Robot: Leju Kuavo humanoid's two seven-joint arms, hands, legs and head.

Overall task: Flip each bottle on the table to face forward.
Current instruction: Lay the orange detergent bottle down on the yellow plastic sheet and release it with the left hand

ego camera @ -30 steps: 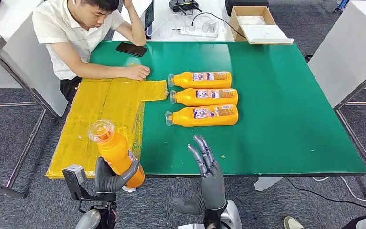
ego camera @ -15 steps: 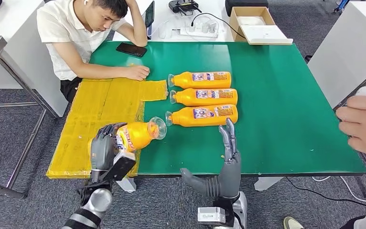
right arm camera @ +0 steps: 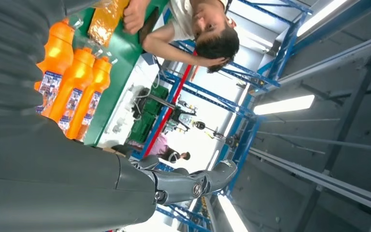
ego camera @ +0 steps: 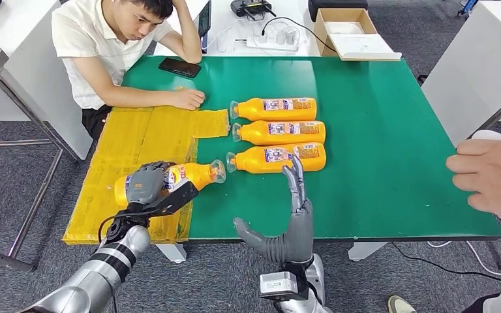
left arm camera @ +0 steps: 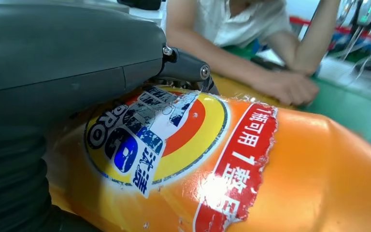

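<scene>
My left hand [ego camera: 149,186] grips an orange bottle [ego camera: 173,180] lying on its side at the edge of the yellow mat, clear cap pointing right. Close up in the left wrist view, that bottle's [left arm camera: 232,169] round front label faces the camera under my fingers [left arm camera: 77,63]. Three more orange bottles [ego camera: 275,109] [ego camera: 280,132] [ego camera: 278,158] lie in a row on the green table [ego camera: 391,163], caps to the left, back labels up. My right hand [ego camera: 295,218] stands open near the front edge, fingers straight, just below the nearest bottle. The right wrist view shows the same three bottles [right arm camera: 70,82].
A person [ego camera: 114,39] sits at the far left with a forearm on the yellow mat [ego camera: 137,147]. A phone [ego camera: 179,67] lies beside them. Another person's hand [ego camera: 492,176] reaches in from the right edge. A cardboard box [ego camera: 349,32] sits beyond the table.
My left hand swung the bottle from upright down onto its side at the mat's edge. My right hand moved forward toward the nearest bottle. A person's hand came in from the right.
</scene>
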